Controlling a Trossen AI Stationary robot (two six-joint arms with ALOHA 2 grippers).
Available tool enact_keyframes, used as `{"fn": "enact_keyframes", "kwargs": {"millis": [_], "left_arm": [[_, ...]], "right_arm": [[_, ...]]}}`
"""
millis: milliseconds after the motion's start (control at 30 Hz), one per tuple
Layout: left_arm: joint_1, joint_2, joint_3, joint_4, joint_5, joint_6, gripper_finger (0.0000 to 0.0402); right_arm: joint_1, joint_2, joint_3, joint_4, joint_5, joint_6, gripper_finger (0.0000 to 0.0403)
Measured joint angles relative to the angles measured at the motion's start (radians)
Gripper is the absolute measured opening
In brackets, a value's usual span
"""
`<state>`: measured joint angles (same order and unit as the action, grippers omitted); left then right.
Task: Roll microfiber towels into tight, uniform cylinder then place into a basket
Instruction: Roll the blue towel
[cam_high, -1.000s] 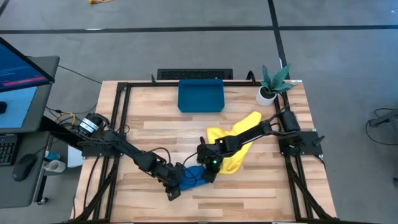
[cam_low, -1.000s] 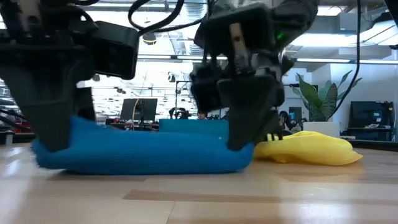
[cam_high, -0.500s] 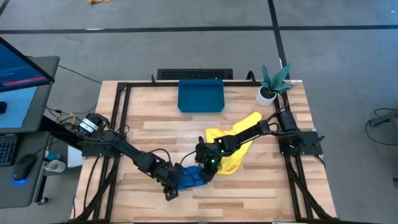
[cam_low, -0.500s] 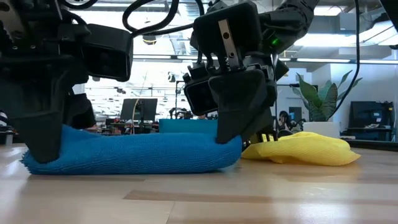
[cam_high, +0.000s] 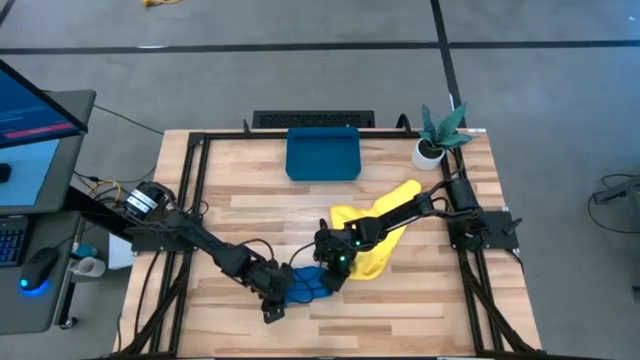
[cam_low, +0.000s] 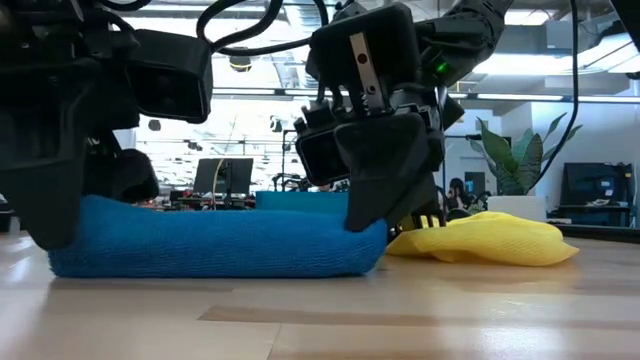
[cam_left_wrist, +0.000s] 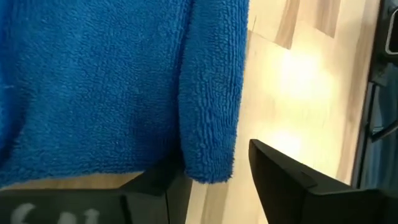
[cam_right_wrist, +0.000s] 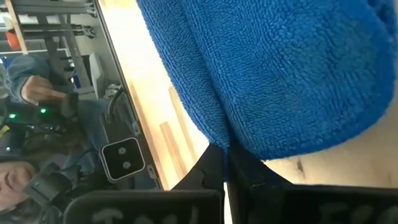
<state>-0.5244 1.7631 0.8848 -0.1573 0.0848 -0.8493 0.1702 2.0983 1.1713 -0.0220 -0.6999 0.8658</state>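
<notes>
Now | blue towel lies lengthwise between hands | left hand parted around its edge | right hand pinching it

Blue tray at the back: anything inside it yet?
The blue tray looks empty in the high view: bare floor, no towel. The blue towel lies on the table between both grippers, the yellow towel beside it, partly under the right arm.
</notes>
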Motion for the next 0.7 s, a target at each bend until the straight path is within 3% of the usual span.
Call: {"fn": "enact_keyframes", "kwargs": {"millis": [500, 700], "left_arm": [[-0.104, -0.083, -0.004, -0.085, -0.162, 0.032, 0.0124], [-0.172, -0.083, -0.004, -0.018, -0.340, 0.199, 0.0115]], "right_arm": [[-0.009, 0.000, 0.000, 0.003, 0.009, 0.001, 0.0019], [-0.009, 0.000, 0.000, 0.005, 0.010, 0.001, 0.0015]]}}
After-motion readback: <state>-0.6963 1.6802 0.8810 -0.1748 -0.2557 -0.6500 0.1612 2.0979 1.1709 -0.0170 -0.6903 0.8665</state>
